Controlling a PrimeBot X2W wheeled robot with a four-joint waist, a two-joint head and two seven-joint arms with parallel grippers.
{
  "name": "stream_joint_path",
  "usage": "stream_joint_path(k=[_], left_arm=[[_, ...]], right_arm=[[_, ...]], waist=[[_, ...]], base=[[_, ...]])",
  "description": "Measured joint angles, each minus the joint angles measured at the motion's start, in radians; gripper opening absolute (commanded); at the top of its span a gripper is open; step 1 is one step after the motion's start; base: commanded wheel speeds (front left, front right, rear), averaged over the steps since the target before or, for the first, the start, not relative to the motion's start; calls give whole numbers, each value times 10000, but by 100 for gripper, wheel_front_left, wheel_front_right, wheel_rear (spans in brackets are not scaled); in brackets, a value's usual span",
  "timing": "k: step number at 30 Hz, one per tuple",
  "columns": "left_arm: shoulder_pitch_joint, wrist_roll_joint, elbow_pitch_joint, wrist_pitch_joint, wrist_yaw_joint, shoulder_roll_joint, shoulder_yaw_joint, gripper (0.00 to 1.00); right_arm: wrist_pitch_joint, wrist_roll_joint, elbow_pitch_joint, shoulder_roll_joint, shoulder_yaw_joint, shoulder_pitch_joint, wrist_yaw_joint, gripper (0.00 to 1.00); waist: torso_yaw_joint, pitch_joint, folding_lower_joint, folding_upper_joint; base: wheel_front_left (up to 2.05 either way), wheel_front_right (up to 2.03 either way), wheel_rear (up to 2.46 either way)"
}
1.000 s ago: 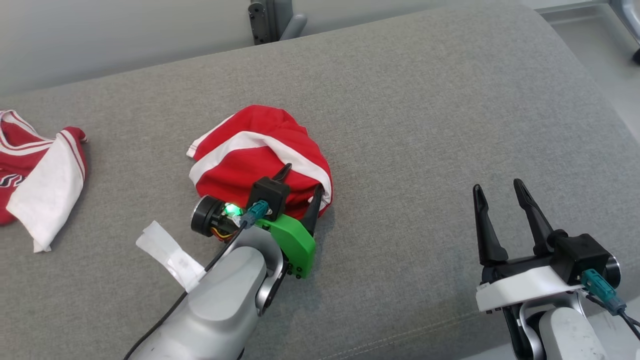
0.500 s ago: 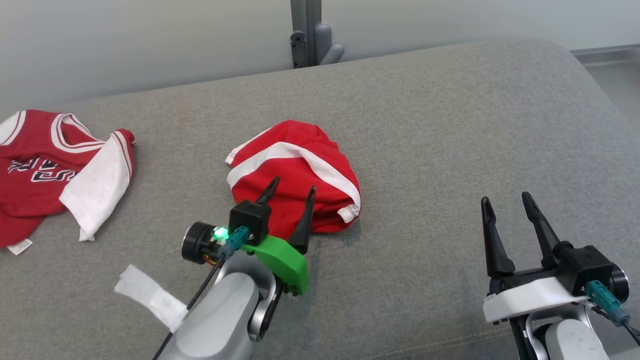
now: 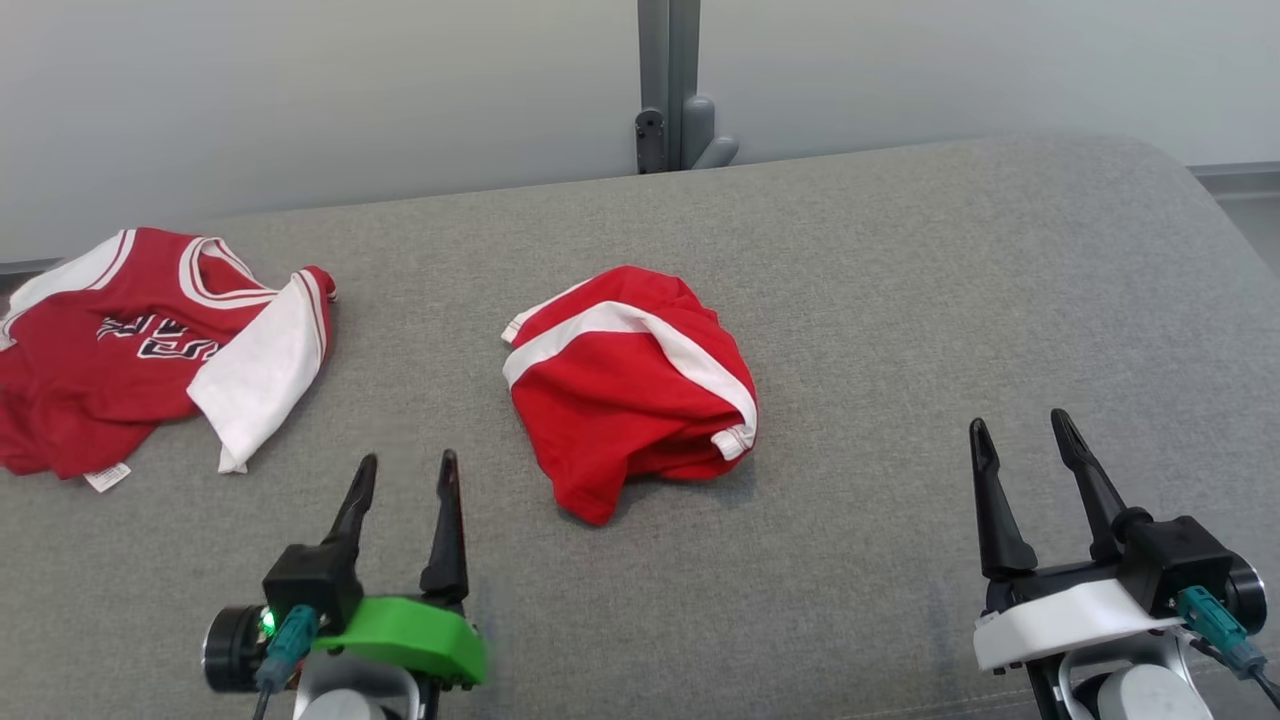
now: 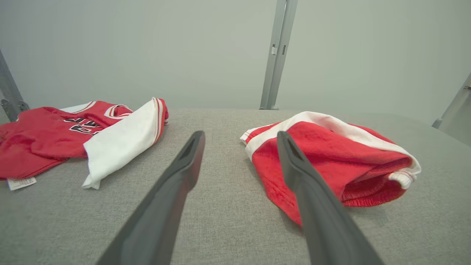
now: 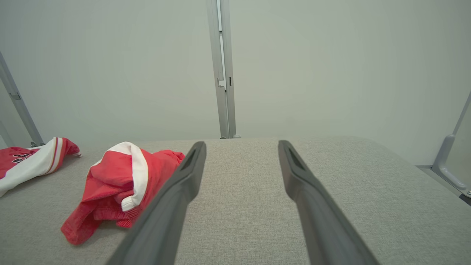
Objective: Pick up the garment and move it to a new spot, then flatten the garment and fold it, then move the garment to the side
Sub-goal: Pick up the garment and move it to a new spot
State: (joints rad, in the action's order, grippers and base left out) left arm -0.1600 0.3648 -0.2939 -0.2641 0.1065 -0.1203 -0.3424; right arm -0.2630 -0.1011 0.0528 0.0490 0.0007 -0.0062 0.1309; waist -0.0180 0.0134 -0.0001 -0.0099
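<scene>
Surface: I see a grey fabric cushion (image 3: 900, 300) with a rounded far right corner, spanning the head view. Behind it stand a pale wall (image 3: 300, 100) and a grey metal post (image 3: 670, 80).

Item 1: the garment (image 3: 620, 390), red with a white stripe, lies bunched near the cushion's middle, touched by neither gripper.

Item 2: a red and white jersey (image 3: 110, 370) lies crumpled at the left edge. Its dark lettering is partly folded under and I cannot read it. A small label (image 3: 106, 477) pokes out at its near hem.

Item 3: the left gripper (image 3: 407, 462) sits at the near edge, left of the garment, with jaws spread wide and nothing between them.

Item 4: the right gripper (image 3: 1018, 420) sits at the near edge towards the right end, with jaws equally wide and empty. Both arms are cut off by the frame.

Change: a second ago the left fingers sat on the garment's near edge, and now they stand clear of it. My head camera has also swung, so more of the jersey is in view.
</scene>
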Motion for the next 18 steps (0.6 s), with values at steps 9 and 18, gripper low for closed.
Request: stream_joint_path(k=[9,18], left_arm=[[1696,-616,869,0,-403,98,1427,100],[2006,-1072,830,0,-802,431,2038,100]], right_arm=[[0,-77,-105,-2,13,472,0,100],[0,-205,-77,-2,77,623,0,100]], waist=[[326,-215,0,0],[426,-297,0,0]], base=[[0,0,0],[0,0,0]])
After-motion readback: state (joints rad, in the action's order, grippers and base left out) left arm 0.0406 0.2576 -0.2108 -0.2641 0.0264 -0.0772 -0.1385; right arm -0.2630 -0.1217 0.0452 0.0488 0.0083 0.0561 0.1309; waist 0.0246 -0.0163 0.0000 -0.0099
